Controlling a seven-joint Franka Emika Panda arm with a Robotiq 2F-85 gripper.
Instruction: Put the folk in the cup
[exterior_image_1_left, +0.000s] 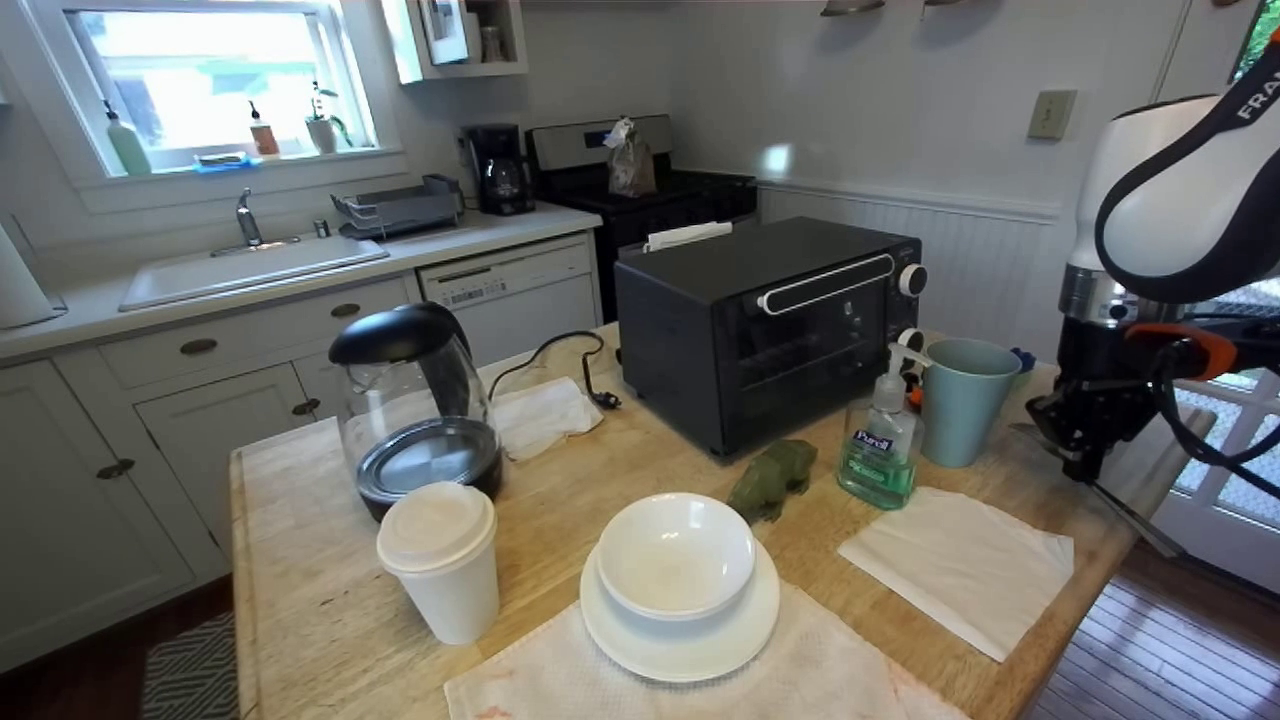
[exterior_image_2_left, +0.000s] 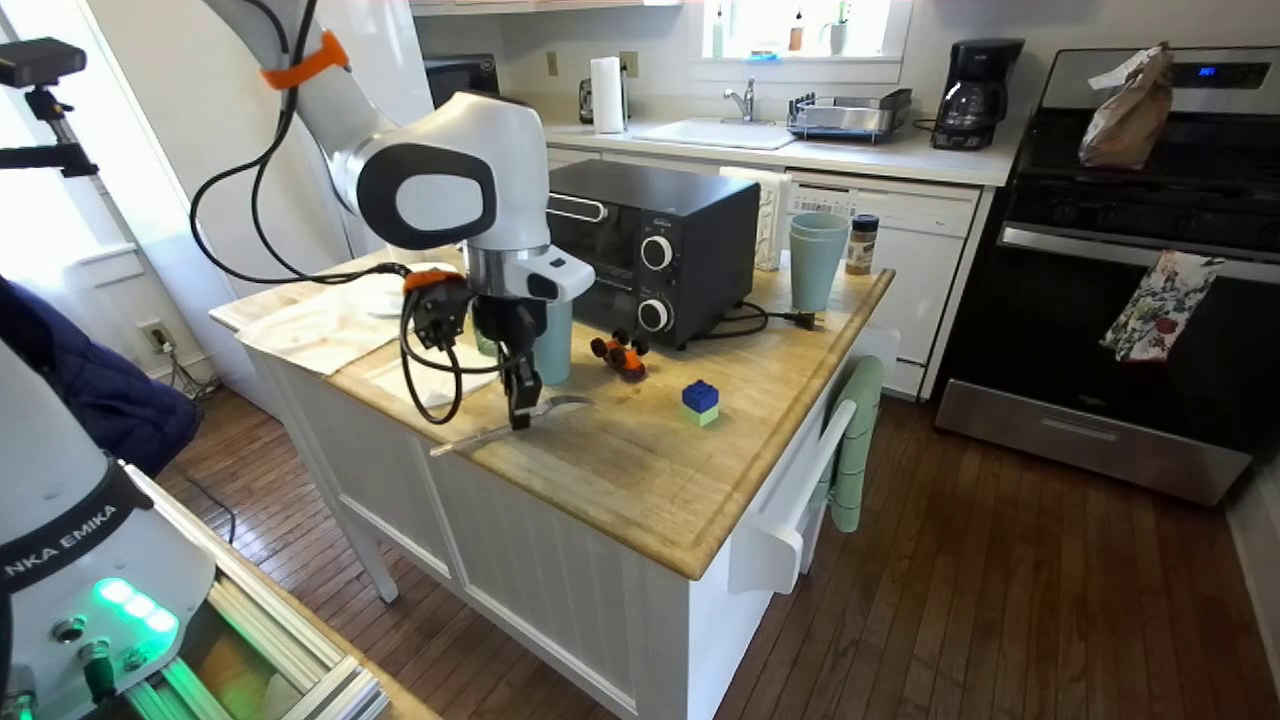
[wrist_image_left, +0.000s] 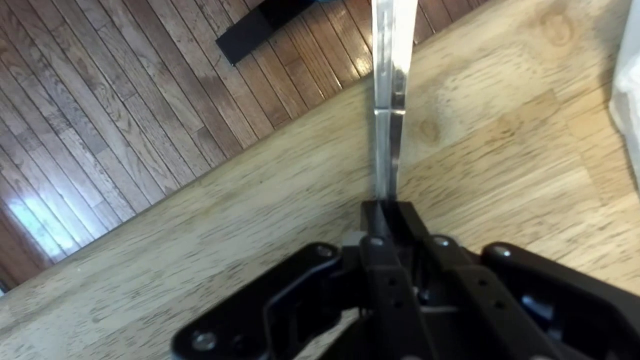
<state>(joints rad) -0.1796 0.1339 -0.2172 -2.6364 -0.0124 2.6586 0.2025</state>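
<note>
"Fork (wrist_image_left: 392, 90): state its position."

"In the gripper (exterior_image_2_left: 520, 414), at an edge of the wooden table (exterior_image_2_left: 640, 470). In the wrist view the handle runs out past that edge, over the plank floor (wrist_image_left: 100, 90). The head points inward over the tabletop. Tines are too small to make out; whether the head touches the wood, I cannot tell."

"Condition of the jaws?"

"Narrow, drawn together on the fork's shaft between head and handle end."

"And the teal tumbler (exterior_image_1_left: 965, 405)?"

"It stands upright on the table, near the gripper; the fork is outside it. A Purell hand sanitizer bottle (exterior_image_1_left: 880, 455) stands just beside the tumbler. Contact between the two cannot be judged. A white napkin (exterior_image_1_left: 970, 570) lies flat near the bottle."

"Further items noted?"

"A black toaster oven (exterior_image_1_left: 765, 335) stands near the bottle and tumbler in both exterior views. An orange toy car (exterior_image_2_left: 622, 356) and a pair of toy bricks (exterior_image_2_left: 700, 402), blue over light green, sit on the tabletop. Beyond the oven, a stack of teal tumblers (exterior_image_2_left: 817, 265) stands near a spice jar (exterior_image_2_left: 861, 245). A lidded white paper cup (exterior_image_1_left: 440, 565) stands well apart from the fork."
</note>
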